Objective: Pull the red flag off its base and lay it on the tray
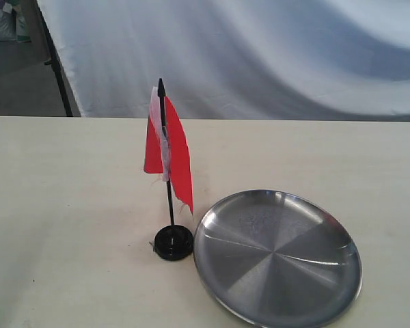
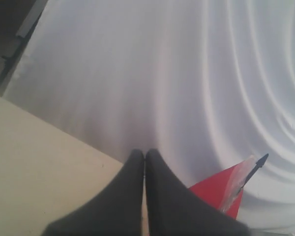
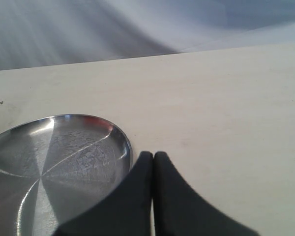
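Tray (image 1: 280, 263) lies near right on the bench (image 1: 61, 205), empty; just left of its rim sits the base (image 1: 173, 242), with the red flag (image 1: 179, 154) upright in it. Light, floppy cloth, thin stiff stick (image 1: 169, 201): likely best pinched on the bare stick below the cloth. Left pincer (image 2: 145, 156) and right pincer (image 3: 153, 156) are both closed, holding nothing.

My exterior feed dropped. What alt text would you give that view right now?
A red flag stands upright in its black base on a pale table, close beside a steel tray to its right. A white backdrop hangs behind.
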Robot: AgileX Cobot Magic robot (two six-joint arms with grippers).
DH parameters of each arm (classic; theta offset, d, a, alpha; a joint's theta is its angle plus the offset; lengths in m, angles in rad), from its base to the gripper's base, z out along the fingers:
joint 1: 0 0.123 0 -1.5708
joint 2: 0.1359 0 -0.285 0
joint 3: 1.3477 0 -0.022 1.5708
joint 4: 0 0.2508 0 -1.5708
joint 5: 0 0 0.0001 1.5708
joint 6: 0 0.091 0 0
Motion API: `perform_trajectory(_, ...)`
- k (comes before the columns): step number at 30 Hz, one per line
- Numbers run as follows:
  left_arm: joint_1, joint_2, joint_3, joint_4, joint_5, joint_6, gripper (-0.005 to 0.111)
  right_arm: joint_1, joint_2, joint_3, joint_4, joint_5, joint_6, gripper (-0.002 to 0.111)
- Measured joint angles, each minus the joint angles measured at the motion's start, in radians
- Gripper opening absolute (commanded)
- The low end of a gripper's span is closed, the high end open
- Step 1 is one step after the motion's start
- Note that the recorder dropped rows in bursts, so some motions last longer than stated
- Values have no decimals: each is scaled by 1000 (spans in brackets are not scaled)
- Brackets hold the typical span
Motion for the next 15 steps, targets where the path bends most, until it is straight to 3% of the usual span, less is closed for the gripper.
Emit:
perform_trajectory(10,0,0,0,0,61,23,1,0,0,0,0,0,0,0)
perform_trajectory(15,0,0,0,0,-19,19,0,0,0,0,0,0,0,0)
